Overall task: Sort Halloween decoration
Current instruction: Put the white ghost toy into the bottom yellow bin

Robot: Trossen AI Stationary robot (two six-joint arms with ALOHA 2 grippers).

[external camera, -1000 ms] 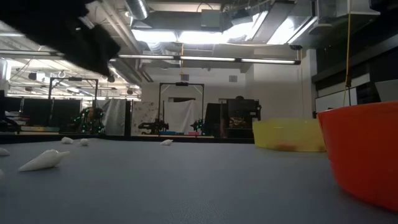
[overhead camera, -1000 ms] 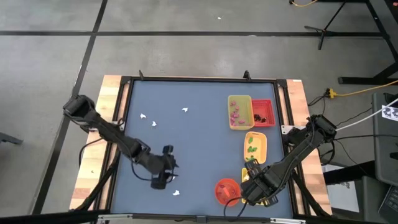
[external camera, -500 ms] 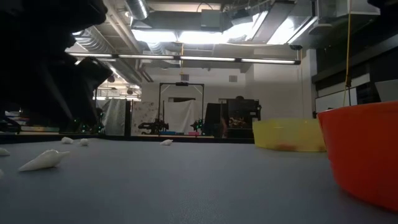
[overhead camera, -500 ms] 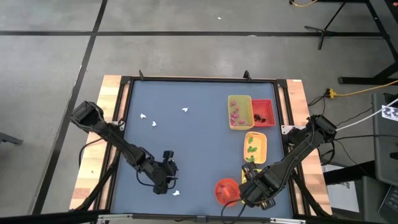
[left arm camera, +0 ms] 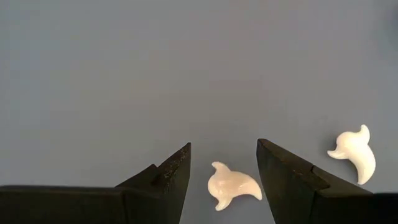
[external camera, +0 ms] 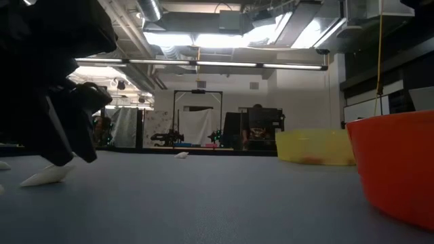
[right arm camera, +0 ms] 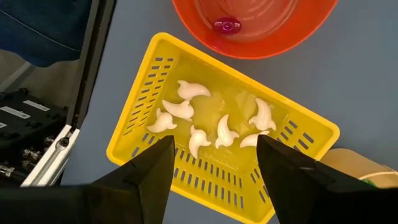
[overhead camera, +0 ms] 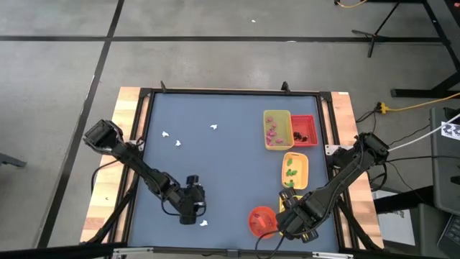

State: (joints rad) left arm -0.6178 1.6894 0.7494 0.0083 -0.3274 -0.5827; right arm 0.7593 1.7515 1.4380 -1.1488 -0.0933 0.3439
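Claw of the left arm (left arm camera: 224, 171) is standing spread, low over the blue surface (overhead camera: 215, 173) near its front left, its two fingers straddling one white ghost piece (left arm camera: 232, 186) that is lying flat and untouched between them. A second ghost piece (left arm camera: 354, 153) is lying just beside, outside the fingers. Three more white pieces (overhead camera: 172, 138) are sitting well apart, toward the far left of the surface. Claw of the right arm (right arm camera: 214, 158) is also spread, holding nothing, hovering over a yellow slotted tray (right arm camera: 143, 134) with several ghosts (right arm camera: 186, 111) in it. Next to that tray a red-orange bowl (right arm camera: 298, 37) is holding one pink bit (right arm camera: 226, 25). Farther back, yellow (overhead camera: 277, 129), red (overhead camera: 303, 131) and orange (overhead camera: 295, 169) trays are holding pink, dark and green bits.
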